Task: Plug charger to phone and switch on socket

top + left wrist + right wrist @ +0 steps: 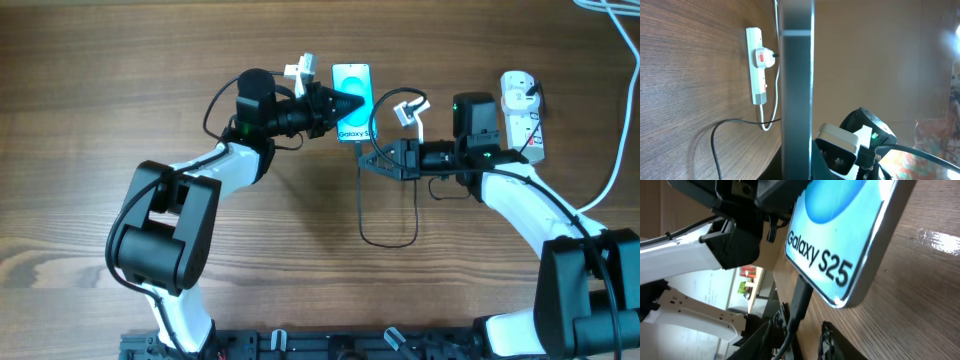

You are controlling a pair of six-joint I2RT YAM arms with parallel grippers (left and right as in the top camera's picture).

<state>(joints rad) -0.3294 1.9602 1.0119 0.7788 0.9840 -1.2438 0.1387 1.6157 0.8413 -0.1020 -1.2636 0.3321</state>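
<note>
At the far centre of the table [300,270], the phone [352,88] is clamped in the left gripper [342,103], whose fingers are closed on its left long edge. In the right wrist view the phone [840,230] is tilted, held up above the wood and the screen lit teal, reading "Galaxy S25". In the left wrist view the phone [797,100] appears edge-on as a vertical bar.

The charger [362,205] lies as a thin black loop on the table, nearer the camera than the phone. Its connector end [800,297] meets the bottom edge of the phone; how deep it is seated cannot be told.

The right gripper [378,160] sits just below the phone's bottom edge. Its fingers [827,342] stand apart, with the cable running between them and bare wood visible beside the cable.

The socket [520,120] lies at the right side of the table, well apart from the phone. A white plug [518,92] with a red mark sits in it, and a white cord [612,160] curves away to the right
</note>
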